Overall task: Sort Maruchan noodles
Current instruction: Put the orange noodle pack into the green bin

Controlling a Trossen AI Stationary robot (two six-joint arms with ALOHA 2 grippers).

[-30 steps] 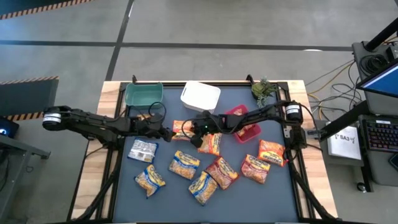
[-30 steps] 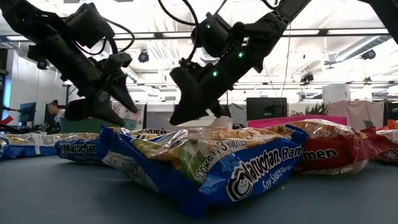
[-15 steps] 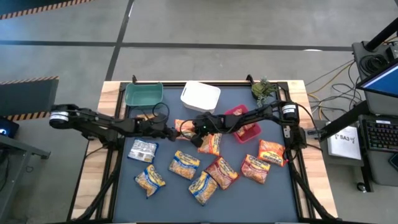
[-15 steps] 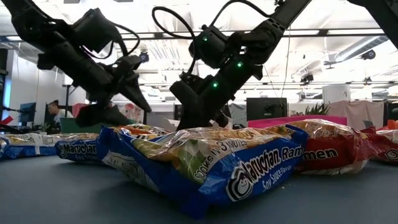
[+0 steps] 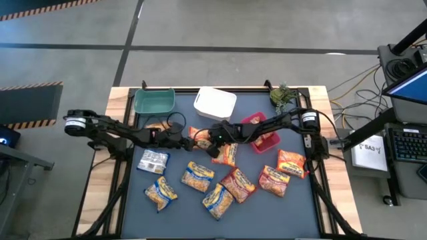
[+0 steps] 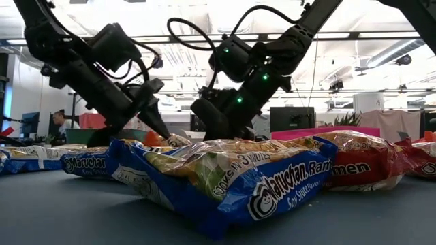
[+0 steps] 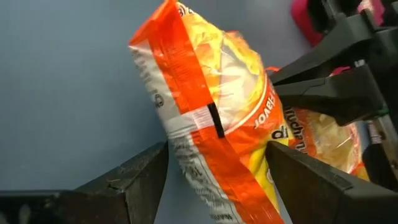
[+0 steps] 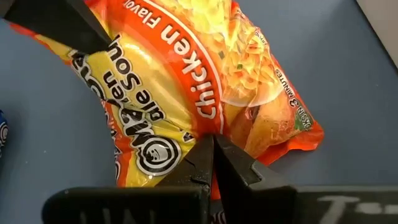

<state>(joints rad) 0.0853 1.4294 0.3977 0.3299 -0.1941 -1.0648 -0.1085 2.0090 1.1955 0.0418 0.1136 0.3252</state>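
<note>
Left wrist view: orange noodle packet (image 7: 214,118) between spread left gripper (image 7: 217,177).

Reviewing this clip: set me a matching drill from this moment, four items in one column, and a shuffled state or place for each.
Items:
1. left gripper
2. right gripper
3. green bin
4. silver packet

States or places:
A. far left corner of the mat
B. fingers open, straddling an orange packet
C. flat on the mat, near the left edge
D. fingers shut, at the orange packet's edge

Pairs: 1-B, 2-D, 3-A, 4-C
</note>
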